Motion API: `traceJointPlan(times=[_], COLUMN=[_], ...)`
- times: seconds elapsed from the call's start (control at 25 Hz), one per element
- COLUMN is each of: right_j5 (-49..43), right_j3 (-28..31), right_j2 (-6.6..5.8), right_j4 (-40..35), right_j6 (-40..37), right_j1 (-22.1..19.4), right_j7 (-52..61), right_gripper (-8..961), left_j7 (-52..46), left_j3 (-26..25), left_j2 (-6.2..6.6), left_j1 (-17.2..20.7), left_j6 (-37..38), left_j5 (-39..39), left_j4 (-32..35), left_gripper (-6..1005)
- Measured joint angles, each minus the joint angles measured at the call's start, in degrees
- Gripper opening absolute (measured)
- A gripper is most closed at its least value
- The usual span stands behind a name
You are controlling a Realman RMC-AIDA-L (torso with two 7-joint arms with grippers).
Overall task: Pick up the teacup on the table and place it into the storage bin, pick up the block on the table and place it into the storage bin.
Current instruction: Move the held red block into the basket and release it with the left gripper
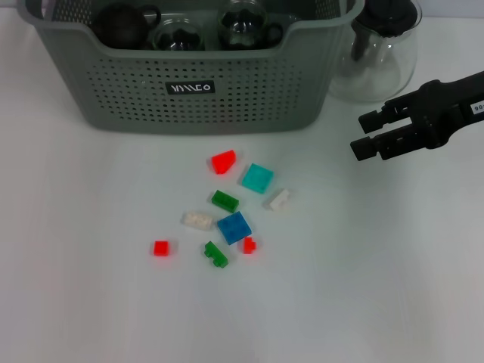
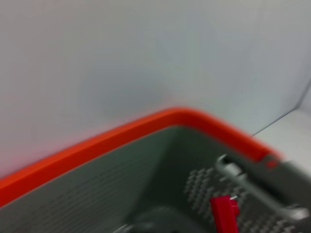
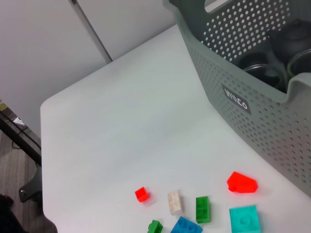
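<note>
Black right claw (image 1: 364, 134): reaches in from the right edge of the head view above the white desk (image 1: 393, 287); its two fingers are spread, one above the other, with nothing between them.
Left claw: nearly closed, most likely on something; the left wrist view shows a pale wall, an orange rim and a blurred grey perforated surface.
Open room: bare desk lies between the right claw and the blocks, and along the whole near side and the left side of the desk.
Desk edges: in the right wrist view the desk ends at a rounded corner, with dark floor beyond it.
Storage bin (image 1: 197, 83): grey-green perforated basket at the far side of the desk, its top cut off by the picture edge; a small black label faces the robot.
Inside the bin: one dark teapot-like pot (image 3: 291, 36) and round glass cups (image 1: 180, 34); they are partly hidden by the rim, so an exact count of the cups cannot be given.
Glass teapot (image 1: 378, 53): clear with a black lid, just beside the bin's right end, partly cut off at the top.
Blocks (image 1: 227, 215): nine small pieces scattered near the middle of the desk, well clear of the bin.
Count by colour: three red, two green, two white, one teal, one blue.
Touching: the blue block and a small red one sit right against each other.
</note>
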Motion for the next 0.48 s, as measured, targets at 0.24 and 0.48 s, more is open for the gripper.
traceJointPlan(times=[0.24, 0.48], right_j5=[-0.05, -0.07], right_j3=[-0.22, -0.42], right_j2=[0.0, 0.0], right_j4=[-0.01, -0.01], right_j6=[0.21, 0.33], right_j1=[0.29, 0.39], right_j7=[0.65, 0.63], right_gripper=[686, 686], left_j7=[-2.28, -3.37], left_j3=[3.11, 4.2], left_j2=[-0.58, -1.77], left_j1=[-3.72, -4.06], left_j6=[-7.48, -9.96], left_j5=[11.33, 14.09], left_j4=[-8.03, -9.38], left_gripper=[155, 153])
